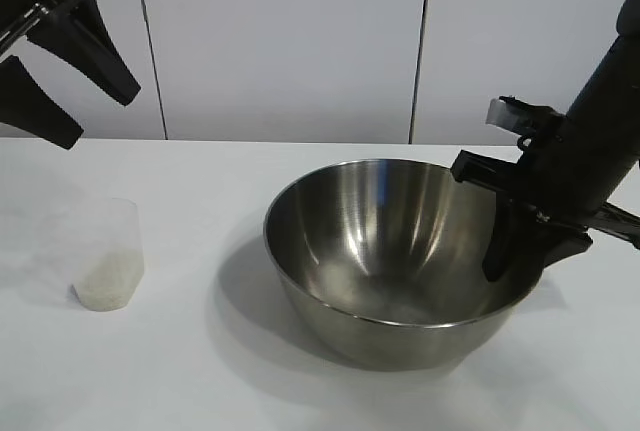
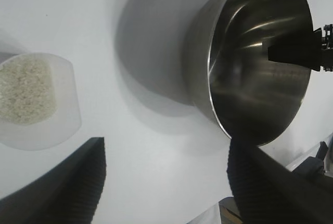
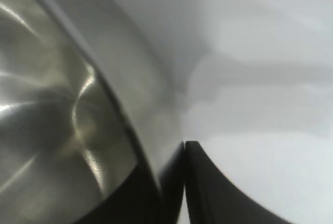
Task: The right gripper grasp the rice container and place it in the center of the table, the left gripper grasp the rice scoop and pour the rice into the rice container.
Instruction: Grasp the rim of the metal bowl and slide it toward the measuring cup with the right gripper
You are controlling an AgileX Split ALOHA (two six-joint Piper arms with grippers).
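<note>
Nearest you, the rice container [image 1: 400,261] sits on the white worktop [image 1: 200,371], right of centre. Your right gripper [image 1: 515,251] is clenched on its right-hand rim, one finger inside the bowl, one outside. Left of it stands the rice scoop [image 1: 108,254] holding rice [image 1: 105,281]. Farther back, your left gripper [image 1: 75,76] hangs released above the scoop

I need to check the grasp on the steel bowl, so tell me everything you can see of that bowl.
The rice container is a large round stainless-steel bowl, shiny outside with a brushed inside, and looks empty. It stands tilted on the white table, right of centre in the exterior view, well apart from the rice scoop. The right gripper is shut on its right-hand rim, one finger inside the wall and one outside. Nothing else touches it.
</note>
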